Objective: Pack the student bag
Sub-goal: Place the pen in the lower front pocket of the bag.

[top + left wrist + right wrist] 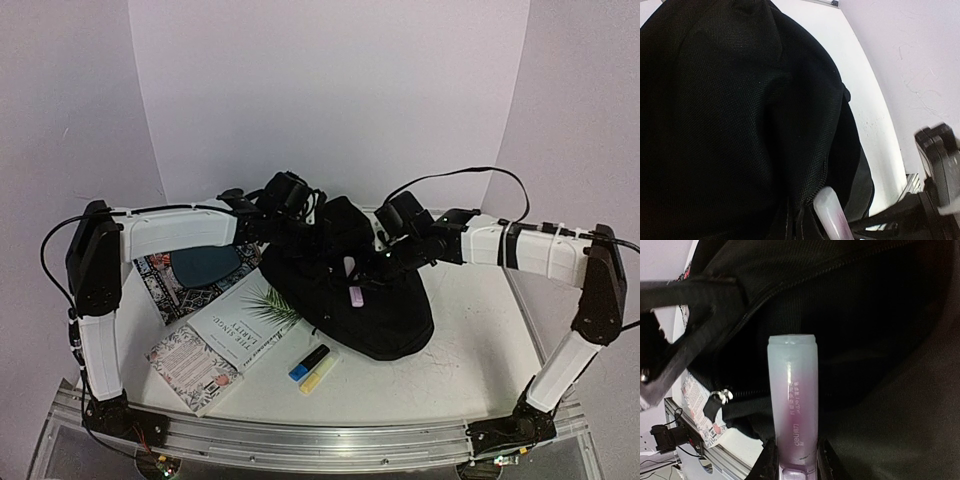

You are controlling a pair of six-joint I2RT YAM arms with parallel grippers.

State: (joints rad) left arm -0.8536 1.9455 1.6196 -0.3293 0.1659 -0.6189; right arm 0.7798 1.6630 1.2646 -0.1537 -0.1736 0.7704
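Note:
The student bag is a large black fabric backpack in the middle of the table. My right gripper is shut on a pale purple highlighter, whose rear end points into the bag's open zip mouth. The right wrist view shows the highlighter clamped between my fingers over the dark opening. My left gripper holds up the bag's top edge at the back left. Black fabric fills the left wrist view and hides its fingers. The highlighter's rear end shows there by the zip.
A blue highlighter and a yellow one lie in front of the bag. A white book and a patterned notebook lie at the front left. A patterned mat with a dark teal plate sits behind them.

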